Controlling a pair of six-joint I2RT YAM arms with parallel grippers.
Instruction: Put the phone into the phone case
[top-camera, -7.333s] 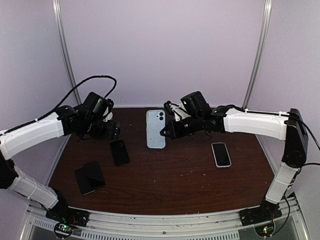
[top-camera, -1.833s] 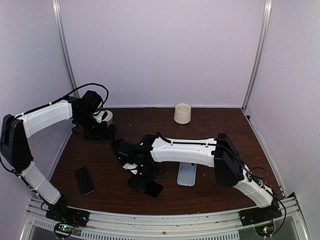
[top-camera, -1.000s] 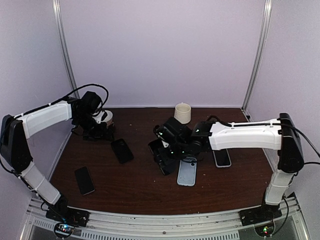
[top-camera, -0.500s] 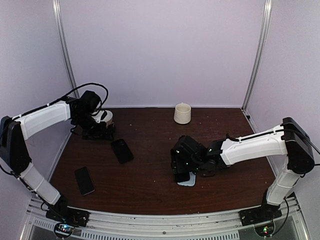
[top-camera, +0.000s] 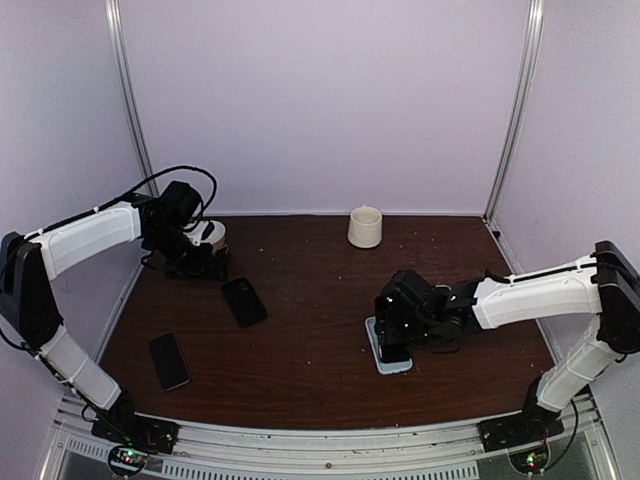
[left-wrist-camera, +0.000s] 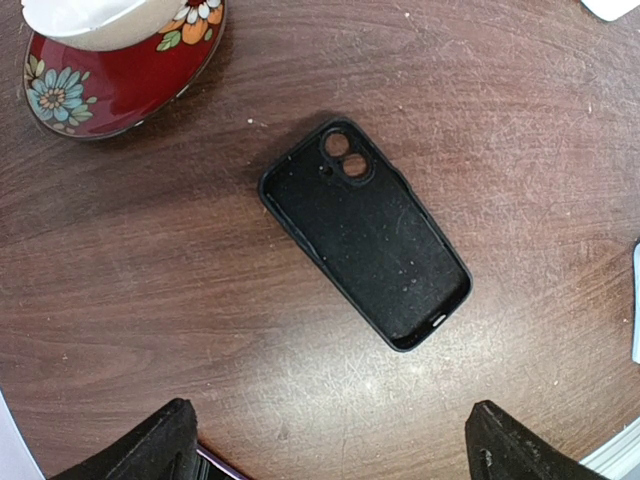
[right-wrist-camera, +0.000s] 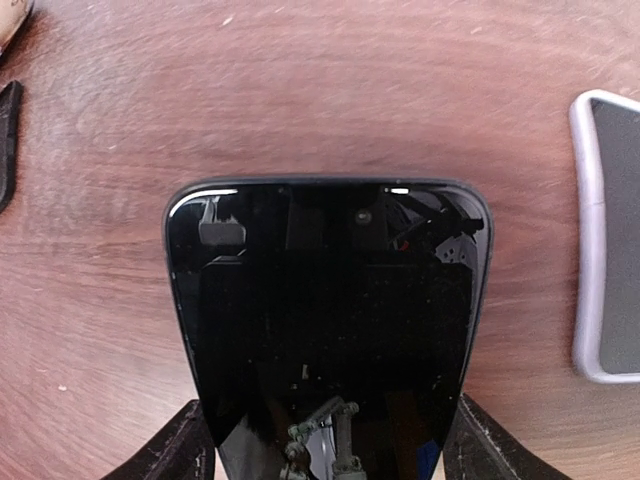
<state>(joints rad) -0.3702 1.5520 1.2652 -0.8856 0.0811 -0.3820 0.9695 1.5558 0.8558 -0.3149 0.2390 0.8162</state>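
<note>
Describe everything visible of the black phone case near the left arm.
The black phone case lies empty and flat on the wooden table, open side up, diagonal in the left wrist view. It looks matte and rubbery, dust-speckled, with a raised rim, rounded corners, a two-hole camera cutout at one end and a notch at the other. Nothing touches it; the open left end effector hovers apart from it.

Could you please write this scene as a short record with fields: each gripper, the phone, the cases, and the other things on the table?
left gripper: open, empty, above the black case
right gripper: shut on the held phone, screen up
pale blue case: flat on the table, under the right gripper in the top view
phone seated in case: cannot tell
black case: empty, inside facing up
other things: second dark phone, cup, flowered bowl
</note>
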